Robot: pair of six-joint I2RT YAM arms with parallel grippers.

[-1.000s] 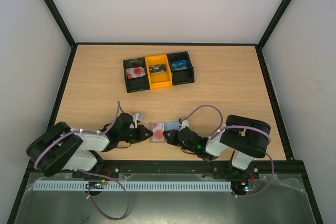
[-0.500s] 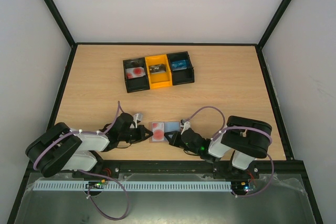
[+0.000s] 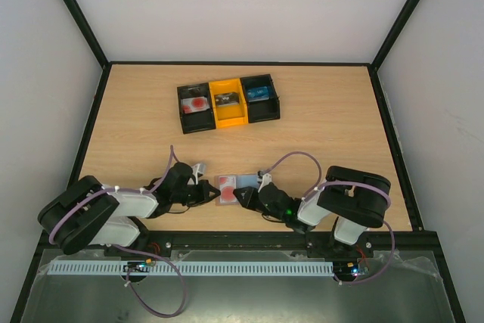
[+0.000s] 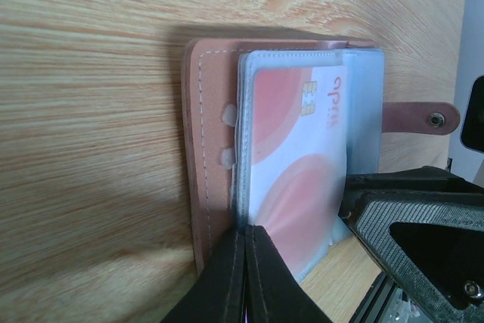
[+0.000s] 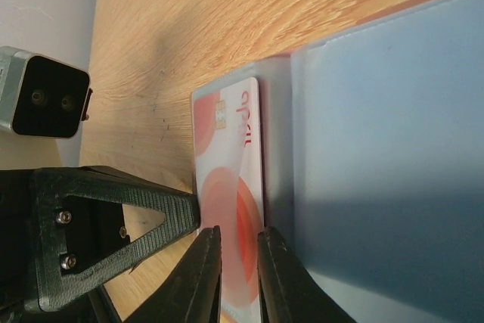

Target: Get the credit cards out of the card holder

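Note:
The card holder lies open near the table's front edge, with a pinkish-brown cover and blue-grey panels. A pale card with red round marks sits in its clear sleeve and also shows in the right wrist view. My left gripper is shut on the holder's near edge, at the seam between cover and sleeves. My right gripper is narrowly open, its tips over the card's near end. No plain red card is in view.
A black-and-yellow three-compartment tray stands toward the back of the table, with a pale red-marked item in its left bin and small items in the other two. The two grippers' fingers almost meet at the holder. The table's front edge is just in front of them.
My right gripper has shifted slightly back and in again at the holder's near right side. The left gripper and the holder have stayed put.

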